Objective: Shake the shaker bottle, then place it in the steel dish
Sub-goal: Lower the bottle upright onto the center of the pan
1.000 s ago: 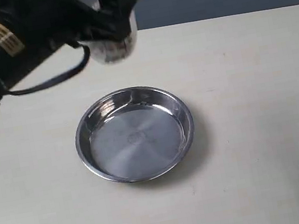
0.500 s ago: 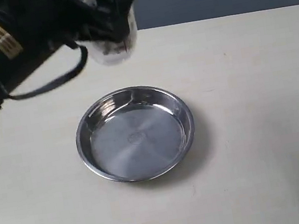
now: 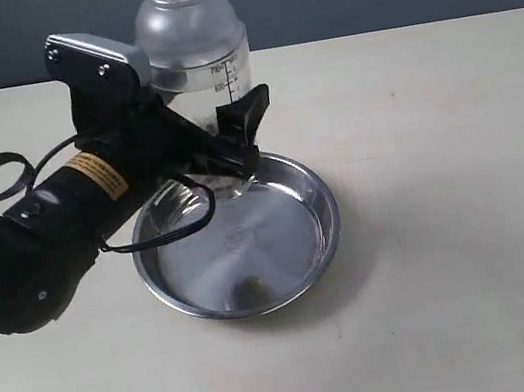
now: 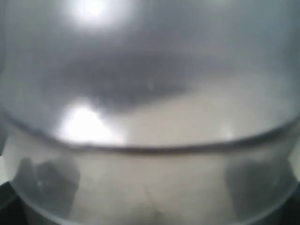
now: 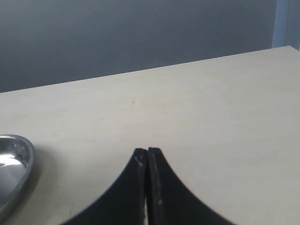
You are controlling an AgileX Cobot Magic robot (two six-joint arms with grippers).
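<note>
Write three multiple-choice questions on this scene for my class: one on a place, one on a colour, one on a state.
1. Where is the shaker bottle?
A. Lying flat beside the dish
B. Upright over the far part of the steel dish
C. Out of sight

2. What colour are the bottle's measuring marks?
A. Red
B. Green
C. Black

3. How is the right hand?
A. Shut and empty
B. Wide open
C. Shut on the dish

Answers:
1 B: the exterior view shows the left hand holding it upright there.
2 C: black print shows on its frosted wall.
3 A: the right wrist view shows its fingers pressed together over the table.
</note>
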